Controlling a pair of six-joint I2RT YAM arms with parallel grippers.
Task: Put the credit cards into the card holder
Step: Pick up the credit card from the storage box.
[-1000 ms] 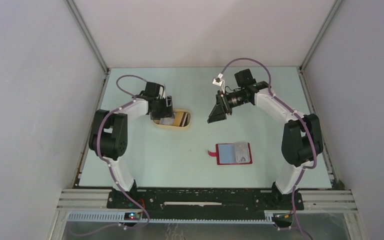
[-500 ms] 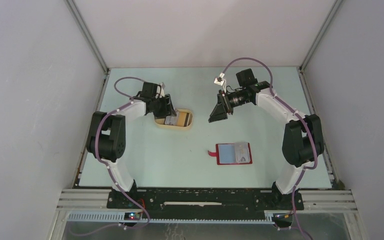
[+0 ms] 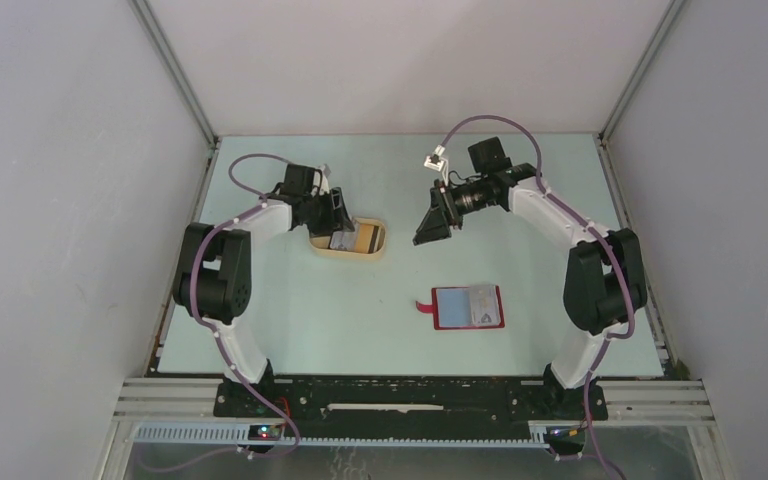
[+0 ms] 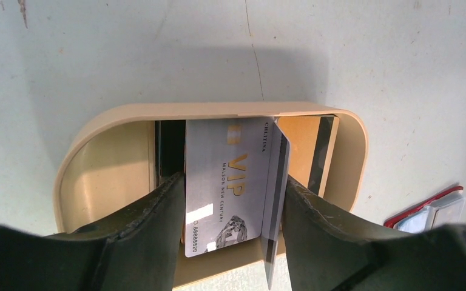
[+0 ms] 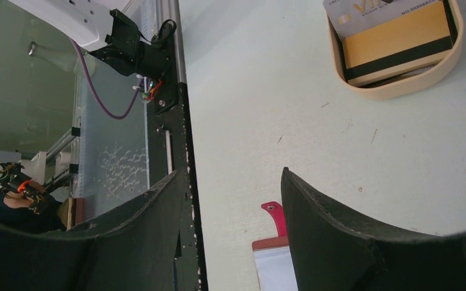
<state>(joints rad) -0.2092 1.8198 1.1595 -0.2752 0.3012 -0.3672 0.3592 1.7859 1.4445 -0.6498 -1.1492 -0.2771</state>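
The credit cards sit in a tan oval dish [image 3: 378, 246]. In the left wrist view a silver VIP card [image 4: 224, 182] spans the gap between my left gripper's fingers, and a second card [image 4: 277, 200] stands tilted on edge against the right finger. My left gripper [image 4: 233, 182] is closed on these cards across their width. An orange-yellow card with a dark stripe [image 4: 303, 145] lies behind them. The red card holder [image 3: 468, 307] lies open near the middle right with a pale card [image 3: 482, 298] in its pocket. My right gripper [image 3: 430, 232] hovers open and empty, above and behind the holder.
The dish rim [image 4: 218, 110] surrounds the cards on all sides. The holder's red strap [image 5: 274, 213] shows in the right wrist view, with the table's front rail [image 5: 182, 121] beyond. Grey enclosure walls stand on three sides.
My left gripper has turned and shifted slightly right over the dish, and the dish has slid a little right with it. The right arm has barely moved.
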